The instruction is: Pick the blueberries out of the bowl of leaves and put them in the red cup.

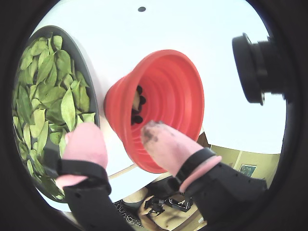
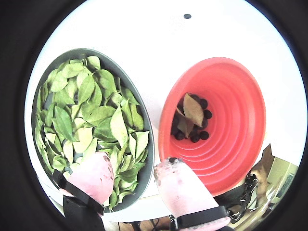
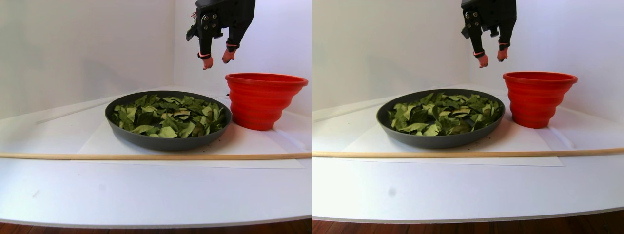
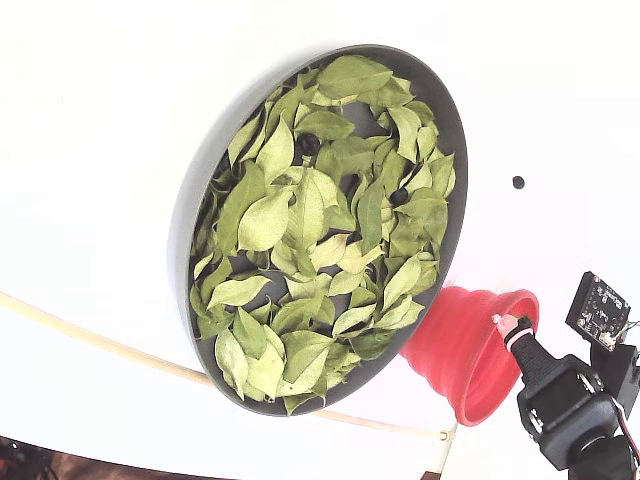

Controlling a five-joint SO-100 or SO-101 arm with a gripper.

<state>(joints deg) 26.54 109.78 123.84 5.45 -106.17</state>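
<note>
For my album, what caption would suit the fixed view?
Dark grey bowl heaped with green leaves, two blueberries peeking through, red cup beside it.

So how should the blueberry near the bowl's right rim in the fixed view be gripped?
Probably across its round middle, coming straight down. The blueberry sits low in a gap between the leaves in the bowl, so only its top shows. The open gripper would need its jaws to straddle it.

One bowl (image 2: 149,159) holding many leaves (image 2: 91,115), too many to count. One red cup (image 2: 240,120) containing roughly nine blueberries (image 2: 195,138) and at least two leaves. Two berries (image 4: 308,145) visible among the bowl's leaves.
</note>
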